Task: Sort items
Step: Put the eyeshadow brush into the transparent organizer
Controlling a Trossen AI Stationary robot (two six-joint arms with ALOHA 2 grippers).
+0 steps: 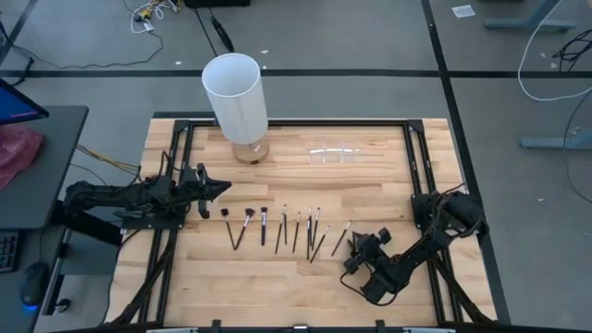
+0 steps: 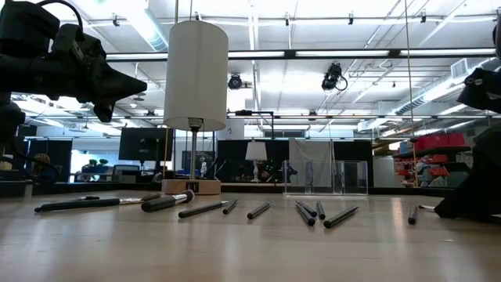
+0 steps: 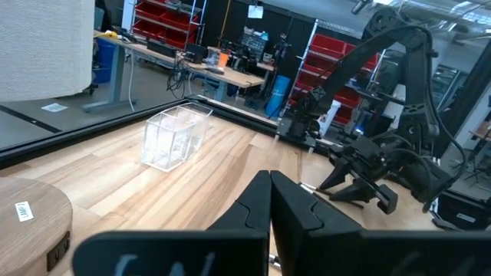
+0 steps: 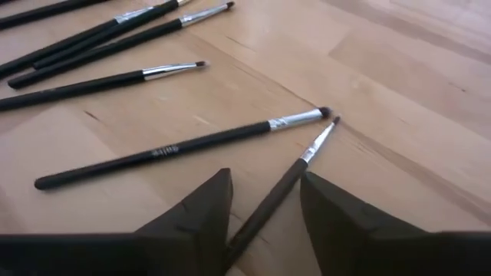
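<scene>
The items are thin dark brushes with silver ferrules, lying flat in a loose row on the wooden table. My right gripper is open and low at the row's right end. Its fingers stand on either side of the handle of the rightmost thin brush without visibly touching it. A second brush lies just beside it. My left gripper is shut and empty. It hovers above the table left of the row and shows high in the low view.
A tall white cylinder stands on a round wooden base at the far side. A small clear holder sits to its right, also seen as a clear box. Black frame rails border the table.
</scene>
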